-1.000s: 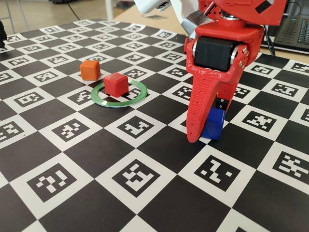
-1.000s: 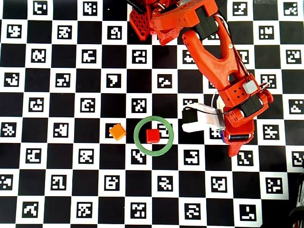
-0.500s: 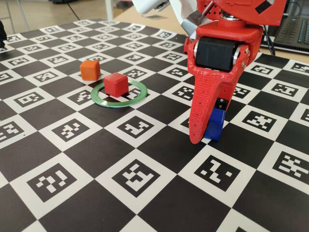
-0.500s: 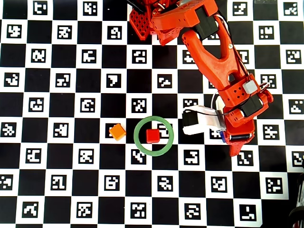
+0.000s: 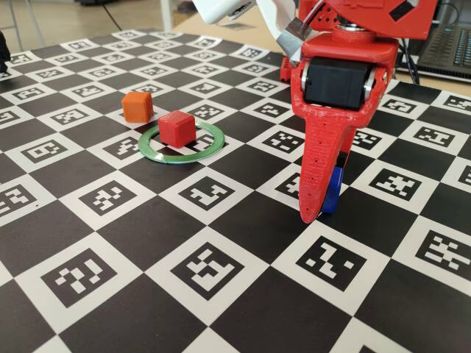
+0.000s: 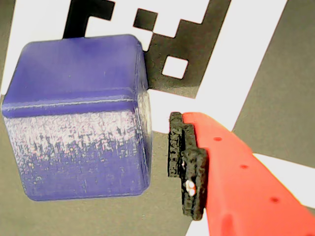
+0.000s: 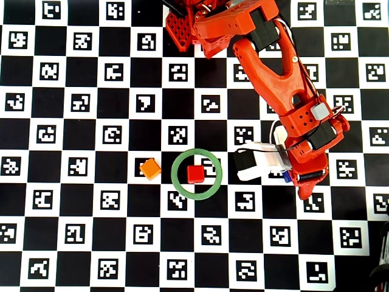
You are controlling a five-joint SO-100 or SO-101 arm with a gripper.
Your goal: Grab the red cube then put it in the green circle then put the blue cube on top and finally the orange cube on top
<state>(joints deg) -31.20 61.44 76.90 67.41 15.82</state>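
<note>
One blue cube (image 6: 78, 118) sits on the worktop, well right of the green circle (image 5: 181, 154) holding the red cube (image 5: 176, 128). Its end effector (image 5: 324, 209) straddles it, unclenched; rigid, light, smooth plastic wants opposite flat faces.

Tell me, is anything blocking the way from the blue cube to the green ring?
Nothing visible does. In the fixed view the blue cube sits at the gripper, and only bare checkered board lies between it and the green ring. The red cube already sits inside the ring; the orange cube stands beyond it.
</note>
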